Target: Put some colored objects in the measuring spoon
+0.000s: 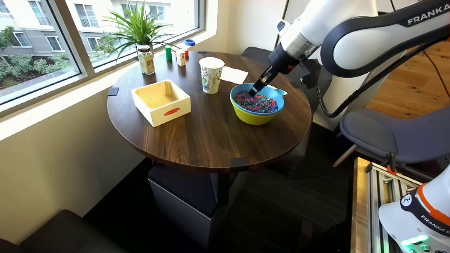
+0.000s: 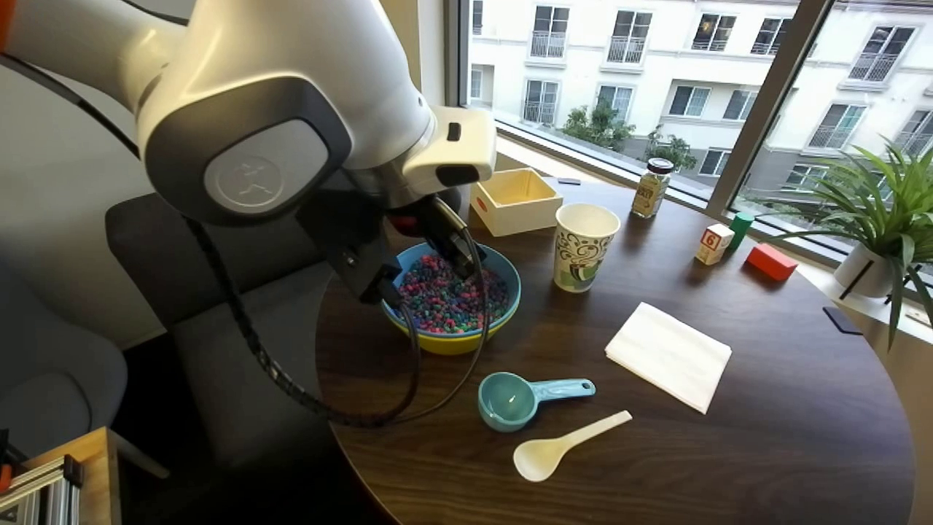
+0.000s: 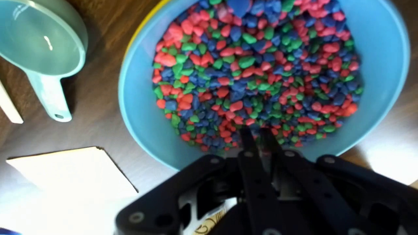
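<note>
The colored objects (image 1: 260,104) are a heap of tiny red, blue and green pebbles; they also fill the wrist view (image 3: 235,70). They lie in a blue bowl (image 2: 508,271) nested in a yellow-green bowl (image 1: 251,117). The teal measuring spoon (image 2: 508,402) stands on the table beside the bowls. It also shows at the upper left of the wrist view (image 3: 49,39), with nothing seen in it. My gripper (image 3: 255,131) points down into the blue bowl, its tips at the heap. The fingers are close together with a narrow gap; whether pebbles are gripped between them is unclear.
A white plastic spoon (image 2: 539,458) lies beside the measuring spoon. A white napkin (image 2: 669,357) and a tall paper cup (image 2: 582,251) are near the bowls. A pale wooden box (image 1: 170,109), a jar (image 1: 146,60) and small blocks stand farther off, by the window.
</note>
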`<state>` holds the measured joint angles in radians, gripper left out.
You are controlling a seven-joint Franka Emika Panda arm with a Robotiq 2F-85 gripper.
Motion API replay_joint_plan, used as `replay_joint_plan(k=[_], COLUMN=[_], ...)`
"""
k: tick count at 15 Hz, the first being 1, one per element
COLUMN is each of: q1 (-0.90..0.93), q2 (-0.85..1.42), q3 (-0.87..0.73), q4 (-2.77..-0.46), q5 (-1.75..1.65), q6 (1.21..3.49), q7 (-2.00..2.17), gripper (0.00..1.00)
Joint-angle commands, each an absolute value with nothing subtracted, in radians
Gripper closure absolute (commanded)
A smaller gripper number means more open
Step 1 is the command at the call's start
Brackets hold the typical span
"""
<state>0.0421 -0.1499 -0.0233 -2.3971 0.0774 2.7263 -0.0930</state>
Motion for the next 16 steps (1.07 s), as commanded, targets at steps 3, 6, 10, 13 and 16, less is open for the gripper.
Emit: replay_joint_plan(k=[3, 6, 10, 13, 16], q1=[-0.008, -0.046, -0.085, -0.108, -0.124], q2=[-0.233, -0.249, -0.240, -0.229, -0.221], q3=[-0.023, -0.048, -0.080, -0.093, -0.098], q4=[-2.414, -2.428, -2.461, -2.479, -2.485], q5=[0.044, 0.050, 0.056, 0.046, 0.040], q6=[2.667, 2.642, 2.649, 2.671, 2.685], q7=[0.002, 0.012, 0.004, 0.007, 0.009], gripper=[0.98, 0.98, 0.98, 0.98, 0.98])
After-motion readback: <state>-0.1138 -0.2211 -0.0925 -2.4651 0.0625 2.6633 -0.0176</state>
